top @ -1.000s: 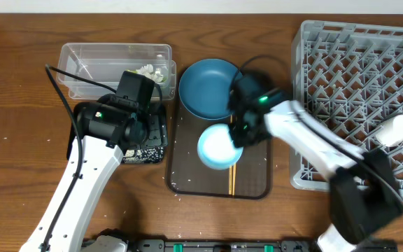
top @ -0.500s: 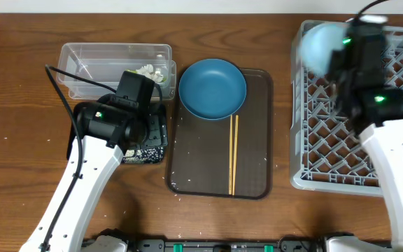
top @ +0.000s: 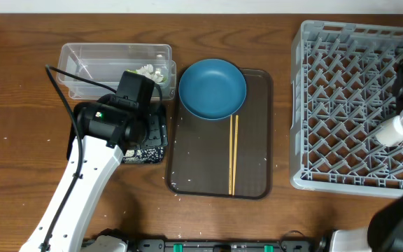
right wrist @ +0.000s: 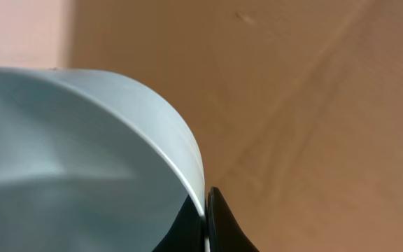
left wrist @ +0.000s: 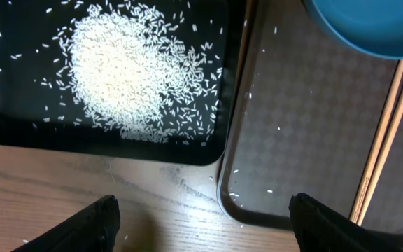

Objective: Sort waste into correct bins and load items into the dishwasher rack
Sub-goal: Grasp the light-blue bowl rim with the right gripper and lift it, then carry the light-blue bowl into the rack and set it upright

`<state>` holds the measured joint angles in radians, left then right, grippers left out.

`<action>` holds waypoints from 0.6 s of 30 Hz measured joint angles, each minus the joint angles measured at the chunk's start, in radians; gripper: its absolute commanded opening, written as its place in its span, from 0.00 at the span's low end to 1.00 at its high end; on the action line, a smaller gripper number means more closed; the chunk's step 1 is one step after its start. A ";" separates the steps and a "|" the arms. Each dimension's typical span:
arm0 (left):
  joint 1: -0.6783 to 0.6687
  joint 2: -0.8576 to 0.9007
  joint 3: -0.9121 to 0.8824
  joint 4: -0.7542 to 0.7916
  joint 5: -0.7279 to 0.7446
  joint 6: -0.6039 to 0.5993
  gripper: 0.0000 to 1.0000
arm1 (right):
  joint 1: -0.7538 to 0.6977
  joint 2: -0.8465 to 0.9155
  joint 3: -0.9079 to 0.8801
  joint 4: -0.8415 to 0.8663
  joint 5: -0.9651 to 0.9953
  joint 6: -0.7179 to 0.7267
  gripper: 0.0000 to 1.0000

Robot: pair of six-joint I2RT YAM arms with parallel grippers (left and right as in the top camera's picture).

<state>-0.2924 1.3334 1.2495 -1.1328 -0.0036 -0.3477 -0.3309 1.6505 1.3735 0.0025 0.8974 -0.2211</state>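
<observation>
**Waste looks sorted; chopsticks (top: 232, 154) and blue bowl (top: 213, 88) not yet racked.**

The chopsticks lie parallel on the brown tray (top: 194, 161), long axis running far-to-near in the overhead view, far ends just by the blue bowl; I cannot tell which end is the tip. Rice (left wrist: 128, 70) fills the black tray (left wrist: 5, 91), a whitish lump sits in the clear tub (top: 103, 56), and one whitish cup (top: 390, 131) is in the rack (top: 341, 105). The left pincer (left wrist: 205, 217) hangs spread, empty; the right pincer (right wrist: 205, 213) pinches the small white bowl (right wrist: 68, 161) by its rim.

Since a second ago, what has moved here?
The right gripper lifted the small white bowl off the brown tray and swung it right, across the rack, out of overhead view; it still pinches the rim. Left gripper, blue bowl, chopsticks and rice stayed put.
</observation>
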 measured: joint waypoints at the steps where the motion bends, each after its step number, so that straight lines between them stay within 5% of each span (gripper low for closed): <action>1: 0.000 0.000 0.000 0.000 0.000 0.000 0.80 | -0.016 0.026 0.000 0.026 0.026 -0.024 0.01; 18: 0.000 0.000 0.000 0.000 0.000 0.000 0.80 | -0.141 0.318 0.000 0.153 0.141 -0.236 0.01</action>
<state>-0.2924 1.3334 1.2495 -1.1332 -0.0036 -0.3481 -0.4717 1.9686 1.3731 0.1558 1.0386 -0.4568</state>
